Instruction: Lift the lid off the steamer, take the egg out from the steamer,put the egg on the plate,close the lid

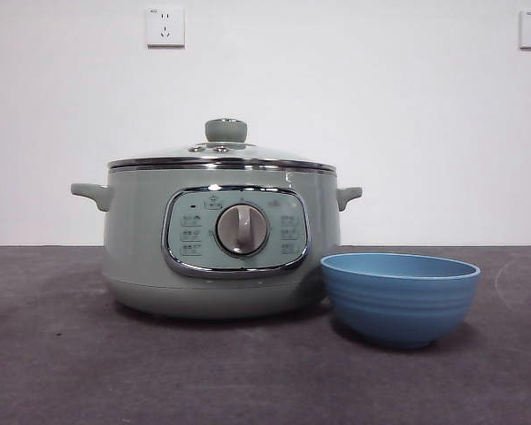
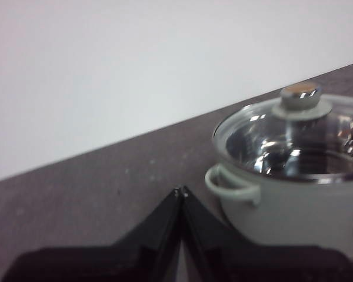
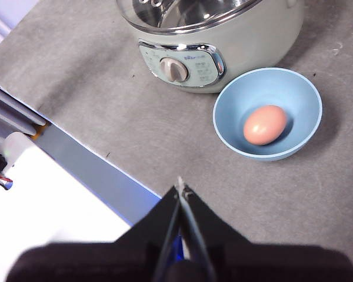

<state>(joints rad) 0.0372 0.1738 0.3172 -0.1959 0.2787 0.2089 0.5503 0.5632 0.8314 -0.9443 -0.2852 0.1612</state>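
- The steamer (image 1: 221, 248) is seen standing on the dark grey counter (image 1: 62, 354), its control panel and grey dial (image 1: 242, 229) turned toward the front view.
- The lid (image 1: 221, 158) is seated flat on the steamer's rim, with its pale green knob (image 1: 226, 130) upright at the centre; the pot is thus shown closed.
- The plate (image 1: 400, 297), a blue ribbed bowl, is set on the counter just beside the steamer, close to the panel side, and appears to be nearly touching the pot's base.
- The egg (image 3: 265, 124) is shown lying inside the plate in the right wrist view; from the front view it is hidden by the bowl's wall.
- The left claw (image 2: 181, 191) is held above the counter beside the steamer's side handle (image 2: 230, 183), its jaws pressed together on nothing.
- The right claw (image 3: 180, 188) is held high above the counter, well apart from the plate and the steamer, its jaws likewise closed together and empty.
- Two wall sockets (image 1: 165, 26) are seen on the white wall behind.
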